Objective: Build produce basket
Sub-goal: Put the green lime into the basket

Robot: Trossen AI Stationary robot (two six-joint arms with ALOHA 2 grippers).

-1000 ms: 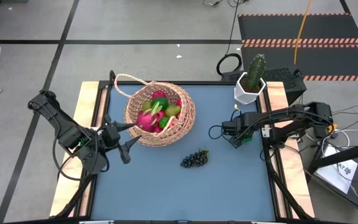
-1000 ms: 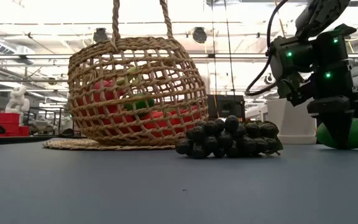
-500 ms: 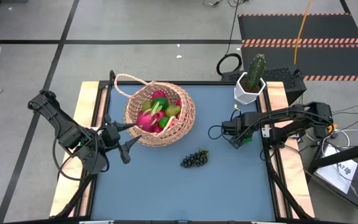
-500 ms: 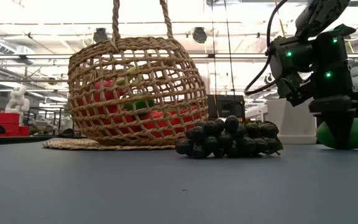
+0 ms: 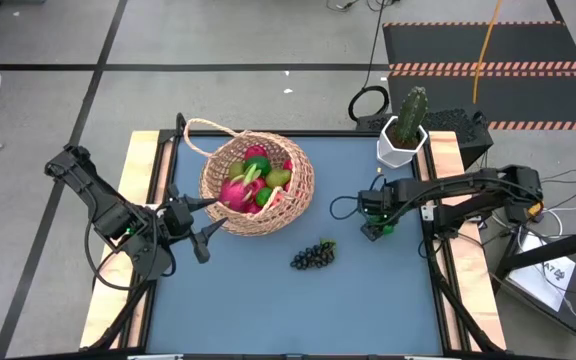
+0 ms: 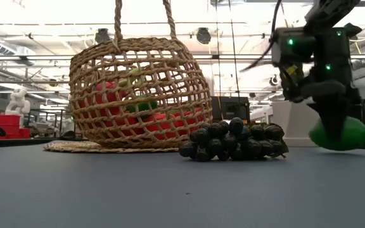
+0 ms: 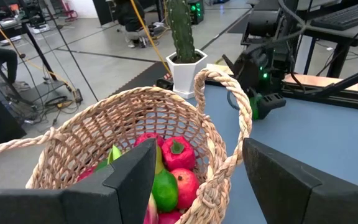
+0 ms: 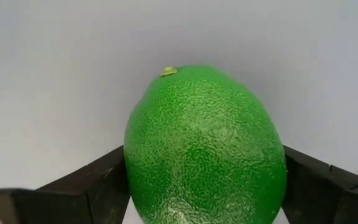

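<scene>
The tan wicker basket (image 5: 258, 185) stands on its base left of the table's centre and holds red, pink, yellow-green and green fruits. A dark grape bunch (image 5: 313, 256) lies on the table at the basket's near right. My right gripper (image 5: 377, 226) is right of the basket and is shut on a green lime (image 8: 207, 143). My left gripper (image 5: 208, 215) is open at the basket's left wall. In the left wrist view its fingers stand on either side of the basket rim (image 7: 185, 99). Whether they touch it I cannot tell. My right gripper pinches the lime (image 6: 339, 133) between its two fingers (image 8: 86, 186), one on each side of the fruit's middle. The fingers come from above and point down. The lime is held just above the table surface, its stem nub (image 8: 169, 71) pointing away from the wrist.
A white hexagonal pot with a green cactus (image 5: 403, 135) stands at the table's far right corner, behind my right arm. The basket's loop handle (image 5: 203, 135) hangs over its far left side. Bare blue table surface (image 5: 268, 310) lies along the near edge.
My right gripper has moved slightly toward the table's left. The lime has gone with it.
</scene>
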